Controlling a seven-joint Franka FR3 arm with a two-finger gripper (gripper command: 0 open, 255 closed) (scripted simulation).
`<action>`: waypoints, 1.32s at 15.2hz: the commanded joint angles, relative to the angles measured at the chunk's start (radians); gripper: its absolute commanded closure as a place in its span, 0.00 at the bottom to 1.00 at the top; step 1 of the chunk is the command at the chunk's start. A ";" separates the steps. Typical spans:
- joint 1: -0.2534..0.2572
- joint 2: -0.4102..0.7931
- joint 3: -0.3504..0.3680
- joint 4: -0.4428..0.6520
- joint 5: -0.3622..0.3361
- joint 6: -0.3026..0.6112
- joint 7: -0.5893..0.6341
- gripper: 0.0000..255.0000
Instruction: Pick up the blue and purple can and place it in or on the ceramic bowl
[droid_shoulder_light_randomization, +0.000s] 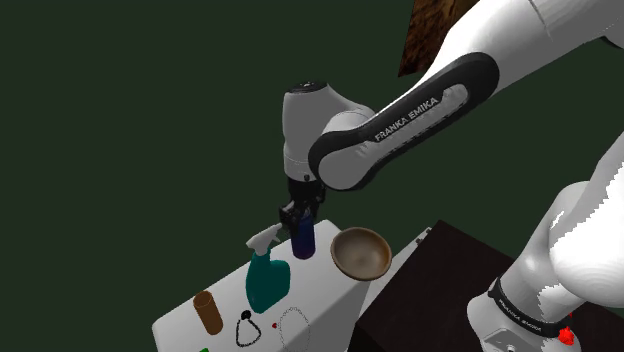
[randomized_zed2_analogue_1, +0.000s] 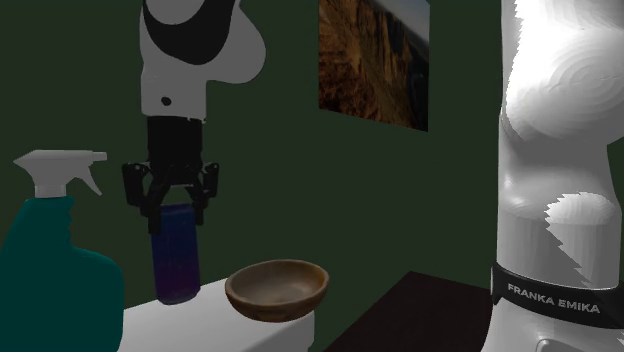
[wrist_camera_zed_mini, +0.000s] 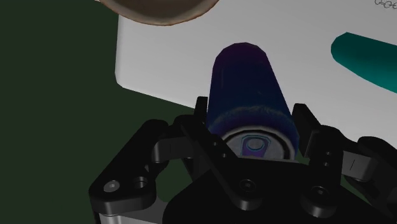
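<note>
While standing upright on the table (randomized_zed2_analogue_1: 210, 325) just beside the bowl (randomized_zed2_analogue_1: 277, 290), clasped near its top by the gripper (randomized_zed2_analogue_1: 175, 222), looks grasped, not lifted: next, raise the can (randomized_zed2_analogue_1: 177, 262) straight, carry above the bowl, lower gently.

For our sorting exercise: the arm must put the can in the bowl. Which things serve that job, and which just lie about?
Job: gripper, can, bowl.
Lying about: spray bottle, brown cylinder, wall picture.
</note>
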 joint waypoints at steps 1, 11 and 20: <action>-0.001 -0.020 0.000 0.007 0.011 -0.026 -0.009 1.00; -0.001 -0.100 -0.005 0.068 0.049 -0.161 -0.038 1.00; -0.003 -0.116 -0.019 0.088 0.080 -0.200 -0.112 0.00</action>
